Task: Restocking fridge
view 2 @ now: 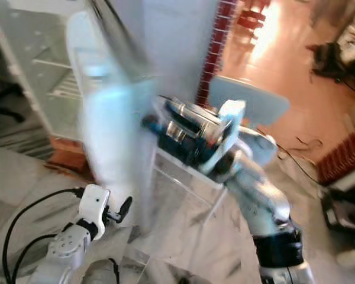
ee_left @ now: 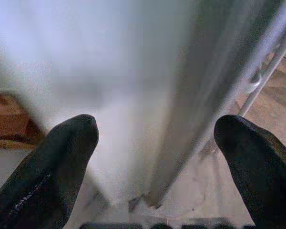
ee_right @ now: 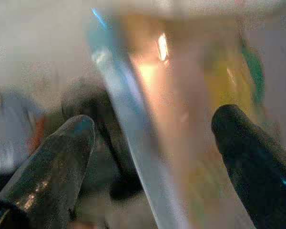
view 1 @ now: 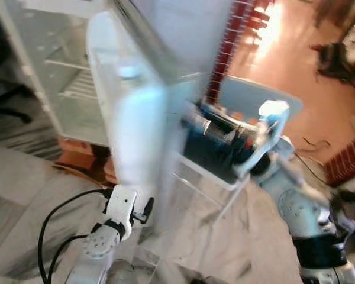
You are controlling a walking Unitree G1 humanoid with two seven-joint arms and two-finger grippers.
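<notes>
As fridge door (view 1: pixel 143 136) blurs, left gripper (ee_left: pixel 155 138) open nearby.

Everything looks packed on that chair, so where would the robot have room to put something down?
The white fridge stands open, and its wire shelves look bare, though blurred. Pale marble floor lies free left of the open fridge door. It is crowded at the white folding chair, where the right gripper reaches.
</notes>
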